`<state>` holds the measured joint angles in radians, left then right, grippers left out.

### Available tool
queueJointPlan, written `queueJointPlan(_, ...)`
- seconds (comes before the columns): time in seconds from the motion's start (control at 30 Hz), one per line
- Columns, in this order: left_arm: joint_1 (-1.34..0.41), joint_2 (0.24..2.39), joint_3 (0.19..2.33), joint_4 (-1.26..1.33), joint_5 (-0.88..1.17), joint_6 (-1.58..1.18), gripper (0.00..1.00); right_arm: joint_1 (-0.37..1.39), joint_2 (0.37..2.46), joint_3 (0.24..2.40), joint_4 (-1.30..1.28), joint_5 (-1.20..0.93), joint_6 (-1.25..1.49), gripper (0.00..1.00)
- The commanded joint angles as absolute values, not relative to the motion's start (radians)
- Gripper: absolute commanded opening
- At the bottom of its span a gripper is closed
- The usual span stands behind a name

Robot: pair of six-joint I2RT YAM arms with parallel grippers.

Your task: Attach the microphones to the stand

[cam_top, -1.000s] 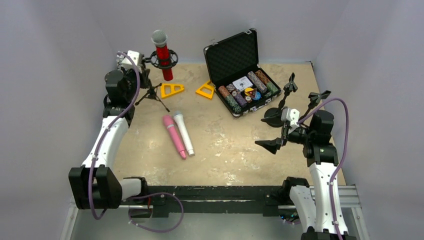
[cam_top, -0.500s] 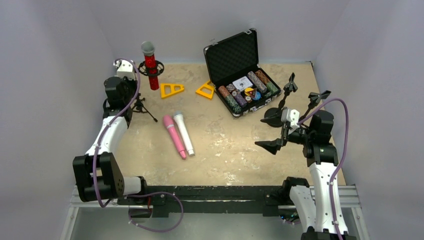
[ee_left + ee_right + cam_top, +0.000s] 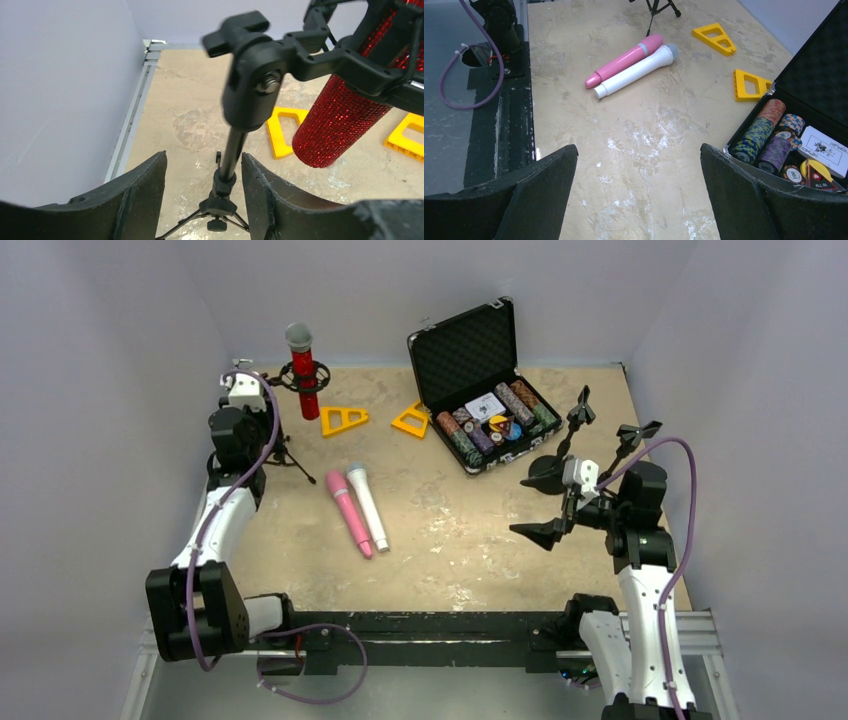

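Though the red microphone is cropped, left pincer straddles the stand unclenched; right pincer gapes.

Light is even and diffuse, falling from above. In the top external view the tabletop is bright and the walls pale, with only faint, soft-edged shadows. That view is sharp across the frame.

In the left wrist view the stand clamp sits close to the lens and is blurred. The glittery red microphone throws tiny sparkling highlights. The left gripper shows as dark, soft fingers along the bottom edge.

In the right wrist view the right gripper is likewise dark, its fingers out of focus. The pink microphone and white microphone are crisp, each with a thin shadow. Straight edges lean toward the corners from the wide lens.
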<state>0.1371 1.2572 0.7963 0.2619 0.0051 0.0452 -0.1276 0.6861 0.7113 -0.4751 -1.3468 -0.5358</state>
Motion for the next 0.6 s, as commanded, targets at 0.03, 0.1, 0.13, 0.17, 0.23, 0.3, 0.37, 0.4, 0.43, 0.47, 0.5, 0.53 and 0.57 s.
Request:
queueJointPlan(0.03,0.144,1.124,0.773,0.241,-0.084,-0.045,0.65,-0.135,0.670,0.701,-0.466,-1.370,-0.543,0.96)
queueJointPlan(0.1,0.144,1.067,0.768,0.203,-0.087,-0.064,0.67,-0.136,0.666,0.699,-0.466,-1.370,-0.543,0.97)
queueJointPlan(0.13,0.143,1.044,0.767,0.188,-0.083,-0.072,0.68,-0.136,0.665,0.699,-0.466,-1.370,-0.543,0.97)
queueJointPlan(0.17,0.144,1.025,0.768,0.173,-0.077,-0.075,0.68,-0.136,0.664,0.698,-0.465,-1.371,-0.543,0.97)
queueJointPlan(0.23,0.143,1.007,0.776,0.146,-0.046,-0.077,0.71,-0.137,0.662,0.695,-0.461,-1.372,-0.540,0.97)
queueJointPlan(0.3,0.144,1.024,0.790,0.133,0.021,-0.083,0.72,-0.138,0.660,0.692,-0.456,-1.373,-0.532,0.97)
queueJointPlan(0.37,0.144,1.084,0.795,0.147,0.143,-0.089,0.72,-0.138,0.658,0.689,-0.454,-1.373,-0.529,0.97)
queueJointPlan(0.4,0.143,1.126,0.807,0.149,0.200,-0.089,0.71,-0.139,0.655,0.686,-0.451,-1.372,-0.526,0.97)
queueJointPlan(0.43,0.143,1.169,0.815,0.141,0.236,-0.093,0.70,-0.140,0.654,0.685,-0.447,-1.371,-0.521,0.97)
queueJointPlan(0.47,0.143,1.199,0.813,0.147,0.253,-0.104,0.69,-0.142,0.654,0.684,-0.444,-1.371,-0.518,0.97)
queueJointPlan(0.5,0.142,1.217,0.803,0.168,0.260,-0.109,0.68,-0.143,0.656,0.684,-0.443,-1.370,-0.516,0.97)
queueJointPlan(0.53,0.141,1.227,0.793,0.187,0.271,-0.110,0.67,-0.146,0.656,0.683,-0.442,-1.370,-0.515,0.97)
queueJointPlan(0.57,0.142,1.231,0.789,0.198,0.281,-0.109,0.67,-0.148,0.658,0.682,-0.440,-1.367,-0.513,0.97)
